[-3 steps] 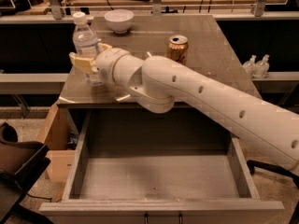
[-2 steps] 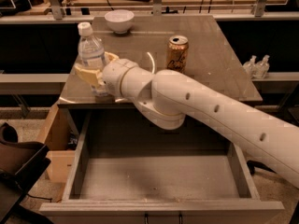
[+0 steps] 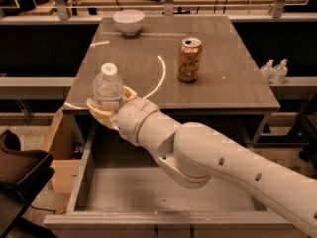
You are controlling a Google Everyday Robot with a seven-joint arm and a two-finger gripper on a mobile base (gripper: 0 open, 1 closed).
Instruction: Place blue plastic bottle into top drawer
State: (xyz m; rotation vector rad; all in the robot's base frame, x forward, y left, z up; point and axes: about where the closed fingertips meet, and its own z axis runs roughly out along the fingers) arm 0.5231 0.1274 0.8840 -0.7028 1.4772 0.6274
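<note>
Clear thin plastic, so the blue plastic bottle [image 3: 108,86] is probably feeling light, slick and crushable. The gripper [image 3: 112,107] is clasping its lower body at the worktop's [image 3: 223,68] front-left corner, just behind the open top drawer [image 3: 124,195]. Gentle mid-body squeeze is looking right.

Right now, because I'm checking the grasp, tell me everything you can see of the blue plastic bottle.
The blue plastic bottle is clear plastic with a white screw cap on. It is upright at the table's front-left corner, behind the open top drawer. The gripper has its jaws closed around its lower body, hiding the base; whether it rests on the table I cannot tell.
</note>
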